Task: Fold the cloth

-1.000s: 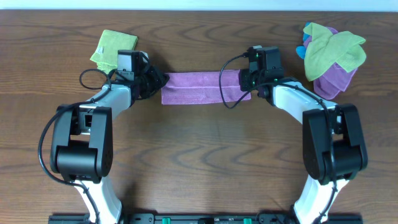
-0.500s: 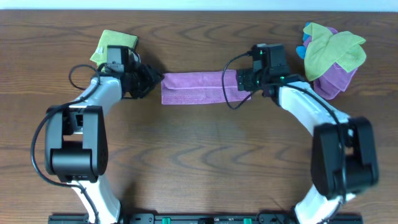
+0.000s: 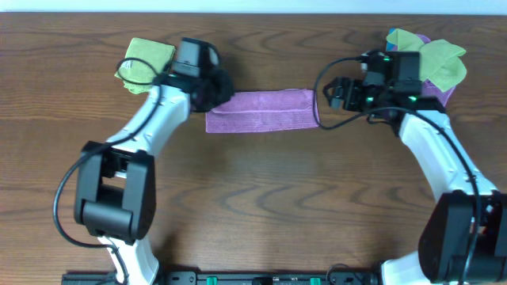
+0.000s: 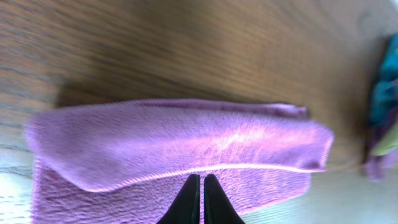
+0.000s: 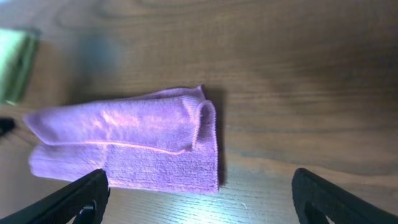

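**Cloth in a long strip between two robot arms**

A folded lime-green cloth (image 3: 145, 62) sits at the far left of the wooden tabletop (image 3: 261, 198), just behind the left arm. The left gripper (image 4: 201, 186) is over the left end of the cloth (image 3: 261, 110), at its far corner. In the left wrist view its jaws are pressed together, their tips held above the cloth. They pinch no fabric.

The lilac-purple cloth lies flat at the middle of the tabletop toward the far side, doubled lengthwise into a narrow band. The upper layer stops short of the near edge, so a strip of the lower layer shows. Its right end curls over in a small roll.

The right gripper (image 5: 199, 183) hangs just off that right end, clear of the fabric, with its jaws spread wide apart and nothing between them. Behind the right arm, at the far right, a bunched pile of green, purple and blue cloths (image 3: 424, 67) rests on the wood.
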Controlling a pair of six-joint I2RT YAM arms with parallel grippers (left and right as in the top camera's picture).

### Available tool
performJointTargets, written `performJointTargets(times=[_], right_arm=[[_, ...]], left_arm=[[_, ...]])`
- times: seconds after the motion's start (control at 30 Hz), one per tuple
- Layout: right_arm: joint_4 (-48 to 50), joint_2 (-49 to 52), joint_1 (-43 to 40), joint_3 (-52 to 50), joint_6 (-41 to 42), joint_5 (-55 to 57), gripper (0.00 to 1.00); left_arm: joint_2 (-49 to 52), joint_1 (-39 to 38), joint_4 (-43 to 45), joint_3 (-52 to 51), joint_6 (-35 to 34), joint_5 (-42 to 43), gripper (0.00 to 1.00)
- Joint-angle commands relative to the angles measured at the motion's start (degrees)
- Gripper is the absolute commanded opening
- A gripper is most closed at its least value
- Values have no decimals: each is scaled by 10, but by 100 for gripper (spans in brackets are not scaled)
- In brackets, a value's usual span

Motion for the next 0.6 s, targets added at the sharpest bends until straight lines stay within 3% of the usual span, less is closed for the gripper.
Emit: performJointTargets(times=[0.0, 0.3, 0.57], right_arm=[[30, 14, -26, -42, 50, -103, 93], [200, 27, 2, -148, 156, -118, 85], [257, 73, 42, -153, 207, -109, 85]], left_arm=[[-1, -28, -2, 7, 25, -118, 6], [62, -40, 16, 7, 43, -173, 5], [97, -37, 17, 7, 44, -173, 6]])
